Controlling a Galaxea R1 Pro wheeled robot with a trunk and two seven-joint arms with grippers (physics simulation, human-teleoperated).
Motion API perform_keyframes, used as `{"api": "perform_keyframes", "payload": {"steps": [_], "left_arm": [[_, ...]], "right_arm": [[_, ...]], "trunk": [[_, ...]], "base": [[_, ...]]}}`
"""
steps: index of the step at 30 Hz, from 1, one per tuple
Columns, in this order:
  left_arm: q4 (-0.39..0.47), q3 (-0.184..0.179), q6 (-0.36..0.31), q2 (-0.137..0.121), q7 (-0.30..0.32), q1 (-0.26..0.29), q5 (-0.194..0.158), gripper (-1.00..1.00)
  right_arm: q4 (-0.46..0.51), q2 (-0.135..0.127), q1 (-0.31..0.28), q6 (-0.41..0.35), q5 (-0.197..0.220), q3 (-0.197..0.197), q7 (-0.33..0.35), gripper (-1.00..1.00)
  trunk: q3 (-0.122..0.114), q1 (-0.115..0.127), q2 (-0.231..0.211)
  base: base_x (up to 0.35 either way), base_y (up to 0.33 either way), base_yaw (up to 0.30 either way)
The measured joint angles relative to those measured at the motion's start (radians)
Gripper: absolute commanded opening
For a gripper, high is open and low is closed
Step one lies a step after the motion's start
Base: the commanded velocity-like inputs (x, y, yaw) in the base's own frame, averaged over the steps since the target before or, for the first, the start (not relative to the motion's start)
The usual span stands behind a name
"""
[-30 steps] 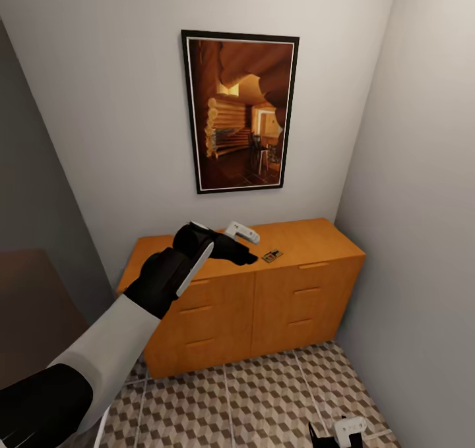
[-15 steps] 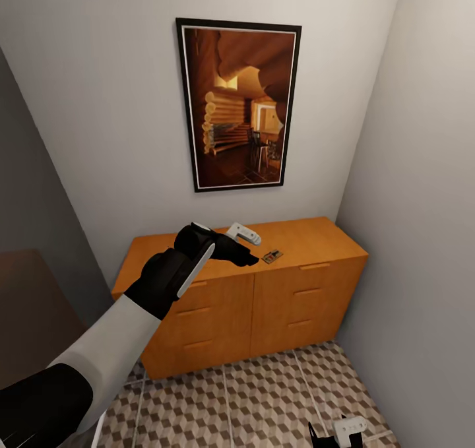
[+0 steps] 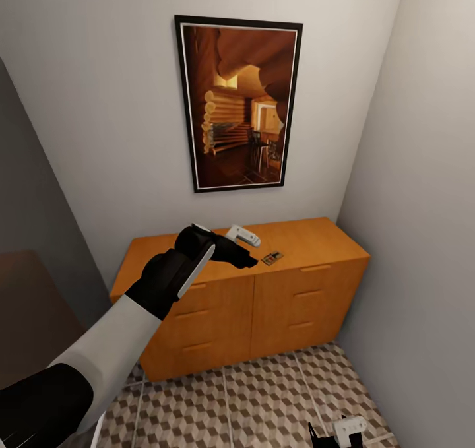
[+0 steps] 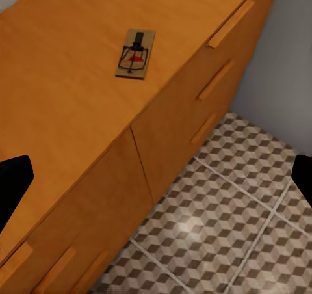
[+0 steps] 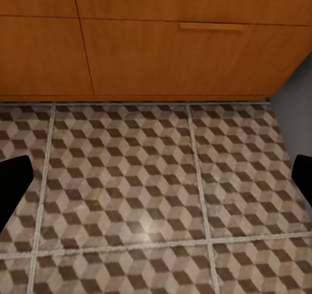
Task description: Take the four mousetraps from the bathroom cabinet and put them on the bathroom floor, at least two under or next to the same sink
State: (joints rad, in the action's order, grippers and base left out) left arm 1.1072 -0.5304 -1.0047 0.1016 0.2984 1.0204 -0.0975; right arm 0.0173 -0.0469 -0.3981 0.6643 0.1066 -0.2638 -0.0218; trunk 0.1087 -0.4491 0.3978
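light: even, soft, moderately bright | glare: pale sheen on bathroom floor [image 4: 188, 226] between the left fingertips | shadows: faint, wall darker at left | focus: soft, slight upscaling blur, no edge distortion

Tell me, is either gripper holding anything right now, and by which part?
Nothing is held. Left gripper hangs open short of the mousetrap on the cabinet; right gripper open over floor.

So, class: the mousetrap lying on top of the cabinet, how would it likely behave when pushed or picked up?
The mousetrap looks like a thin, flat board, so it is probably stiff and light. Lying flat on the smooth cabinet top, it would likely slide, not roll or tip. Being so low, its edges may be awkward for the left gripper to catch.
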Motion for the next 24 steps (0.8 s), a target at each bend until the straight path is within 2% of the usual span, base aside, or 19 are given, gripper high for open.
{"api": "perform_keyframes", "payload": {"steps": [13, 24], "left_arm": [[-0.033, -0.002, 0.002, 0.005, 0.0, 0.0, 0.001, 1.0], [-0.054, -0.006, 0.004, 0.007, 0.0, 0.0, 0.001, 1.0]], "right_arm": [[0.0, 0.001, 0.0, 0.0, 0.0, 0.0, 0.0, 1.0], [0.0, 0.001, 0.0, 0.0, 0.0, 0.0, 0.0, 1.0]], "trunk": [[0.0, 0.0, 0.0], [0.0, 0.0, 0.0]], "base": [[0.194, 0.0, 0.0], [0.042, 0.0, 0.0]]}}
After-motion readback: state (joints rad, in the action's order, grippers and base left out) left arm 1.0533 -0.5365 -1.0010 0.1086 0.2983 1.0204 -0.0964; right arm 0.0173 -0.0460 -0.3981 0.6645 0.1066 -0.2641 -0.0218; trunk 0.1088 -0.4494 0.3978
